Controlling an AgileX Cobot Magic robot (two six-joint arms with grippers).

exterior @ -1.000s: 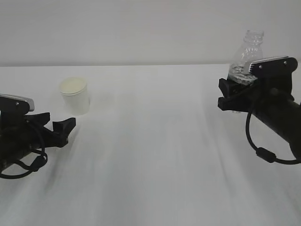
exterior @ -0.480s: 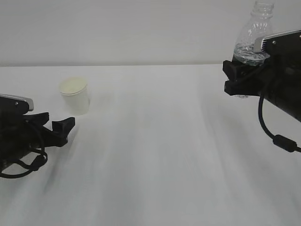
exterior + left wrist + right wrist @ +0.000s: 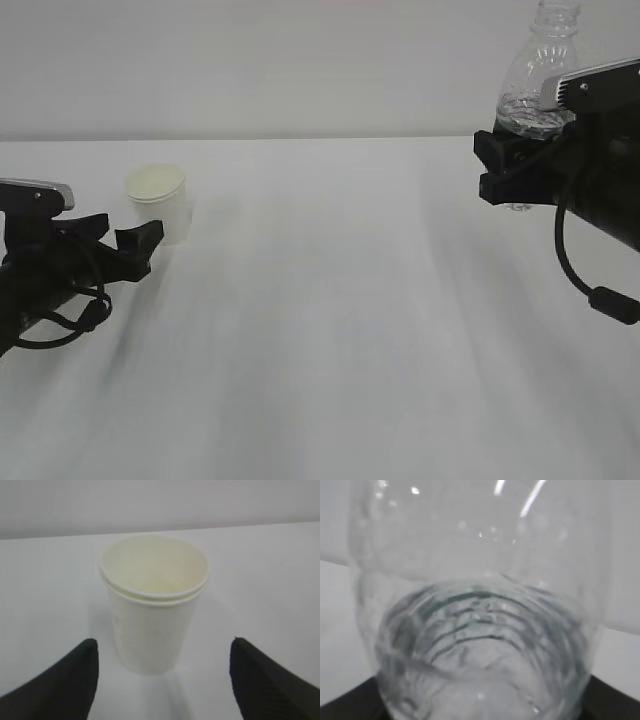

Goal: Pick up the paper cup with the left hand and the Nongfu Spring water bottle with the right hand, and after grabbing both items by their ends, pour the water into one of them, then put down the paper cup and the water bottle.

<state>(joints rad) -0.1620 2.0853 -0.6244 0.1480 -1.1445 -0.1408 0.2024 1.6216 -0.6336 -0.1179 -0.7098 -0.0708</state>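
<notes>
Two grips, one made: right hand [image 3: 500,165] clamps Nongfu Spring water bottle [image 3: 535,70] aloft, upper right. Left hand [image 3: 130,245], fingers spread, faces paper cup [image 3: 160,203] standing at left; advance squarely, close low.

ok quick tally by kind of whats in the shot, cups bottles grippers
paper cup: 1
water bottle: 1
grippers: 2, the left gripper and the right gripper
total: 4
</notes>
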